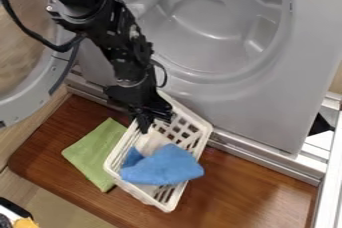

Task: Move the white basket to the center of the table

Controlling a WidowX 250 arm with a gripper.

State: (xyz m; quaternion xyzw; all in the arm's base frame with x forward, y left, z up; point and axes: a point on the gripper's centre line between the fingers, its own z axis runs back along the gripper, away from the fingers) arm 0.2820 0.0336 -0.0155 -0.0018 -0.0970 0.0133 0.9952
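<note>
The black gripper (151,120) hangs down over the upper left part of the white basket (195,118), by its long left rim. Whether it holds that rim I cannot tell. The basket stands at a slant on the brown wooden table (250,192), with its far end close to the grey machine. Inside the basket lie a blue cloth (163,166), draped over part of the right rim, and a pale cloth (152,142) just under the gripper.
A green cloth (95,153) lies flat on the table, left of the basket and against its side. Behind stands the grey machine (267,102) with a round opening. Its round door (27,103) hangs open at left. A white metal frame (328,172) runs along the right.
</note>
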